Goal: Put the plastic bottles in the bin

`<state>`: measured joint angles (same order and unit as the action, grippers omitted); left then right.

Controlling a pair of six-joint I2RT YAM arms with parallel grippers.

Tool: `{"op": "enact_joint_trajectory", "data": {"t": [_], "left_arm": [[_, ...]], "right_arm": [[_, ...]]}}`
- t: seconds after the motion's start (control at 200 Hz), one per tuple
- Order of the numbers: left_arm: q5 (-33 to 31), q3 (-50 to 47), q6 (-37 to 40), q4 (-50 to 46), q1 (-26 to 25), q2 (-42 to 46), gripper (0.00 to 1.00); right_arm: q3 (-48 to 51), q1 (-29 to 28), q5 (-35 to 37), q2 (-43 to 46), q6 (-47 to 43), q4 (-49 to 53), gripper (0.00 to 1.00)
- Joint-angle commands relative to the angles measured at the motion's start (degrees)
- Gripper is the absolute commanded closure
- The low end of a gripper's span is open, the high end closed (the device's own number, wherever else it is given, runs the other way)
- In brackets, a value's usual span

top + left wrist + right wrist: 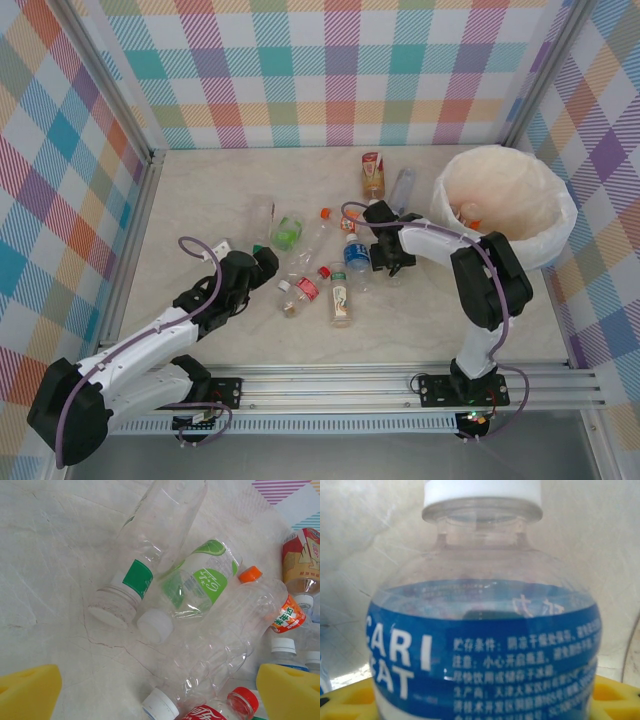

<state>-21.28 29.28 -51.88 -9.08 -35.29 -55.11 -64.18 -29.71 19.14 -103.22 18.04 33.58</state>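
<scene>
At the far right corner of the table point(200, 190) stands 1 bin point(556, 235), lined w/ a white bag, w/ sth orange inside that I can't make out. Mid-surface lie the plastic bottles point(341, 300), approx. ten in the top view. They overlap, so the exact count is unsure. Two of them, a tan-label bottle point(373, 173) & a clear one beside it, lie nearer the far edge, just left of the bin. 2 arms, 2 grippers.

On the right side of the cluster the right gripper point(385, 255) is clamped on a blue-label bottle point(357, 256) w/ white cap. In the right wrist view that bottle sits between the right pads point(615, 697), its body against both. It's near the bin, outside it.

On the left side of the cluster the left gripper point(262, 264) has its jaws spread wide, holding nothing. In the left wrist view the left pads point(27, 692) sit at the bottom corners & a big clear bottle point(225, 635) w/ white cap lies partly between them. It's clear of the left-hand pad; can't tell re the other. Just beyond lie a green-label bottle point(205, 577) & a green-square bottle point(145, 555), touching each other. A red-cap bottle point(240, 702) lies just beside the right-hand pad.
</scene>
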Motion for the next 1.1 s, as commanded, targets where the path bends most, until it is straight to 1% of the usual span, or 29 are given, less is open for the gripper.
{"op": "enact_joint_trajectory", "data": {"t": [0.0, 0.19, 0.39, 0.535, 0.67, 0.77, 0.965, 1.095], "left_arm": [[-0.3, -0.8, -0.8, -0.5, 0.7, 0.4, 0.00], [-0.1, -0.8, -1.0, 0.4, 0.7, 0.0, 0.00], [1.0, -0.5, -1.1, 1.3, 0.8, -1.5, 0.00], [1.6, -0.2, -1.1, 1.4, 0.8, -2.2, 0.00], [1.5, -0.3, -1.1, 1.5, 0.9, -2.5, 0.00], [1.6, -0.4, -1.1, 1.5, 0.9, -2.6, 0.00], [1.9, -0.4, -1.0, 1.4, 1.1, -2.8, 0.00], [2.1, -0.5, -1.1, 1.3, 1.1, -2.7, 0.00]], "right_arm": [[1.4, -0.3, 0.5, 1.4, -1.5, -2.8, 0.46], [5.1, -0.3, 0.3, 9.8, -5.0, -7.1, 0.50], [6.9, -0.7, -0.1, 19.5, -7.5, -9.9, 0.51], [4.6, -0.7, -0.9, 25.5, -8.4, -8.2, 0.51], [3.5, -0.7, -6.8, 31.8, -11.2, -10.3, 0.50], [1.5, -0.7, -9.4, 35.0, -12.5, -10.7, 0.50], [-3.6, -0.2, -9.7, 40.8, -14.3, -12.7, 0.51], [-5.4, 2.2, -7.8, 43.9, -16.4, -15.3, 0.53]]}}
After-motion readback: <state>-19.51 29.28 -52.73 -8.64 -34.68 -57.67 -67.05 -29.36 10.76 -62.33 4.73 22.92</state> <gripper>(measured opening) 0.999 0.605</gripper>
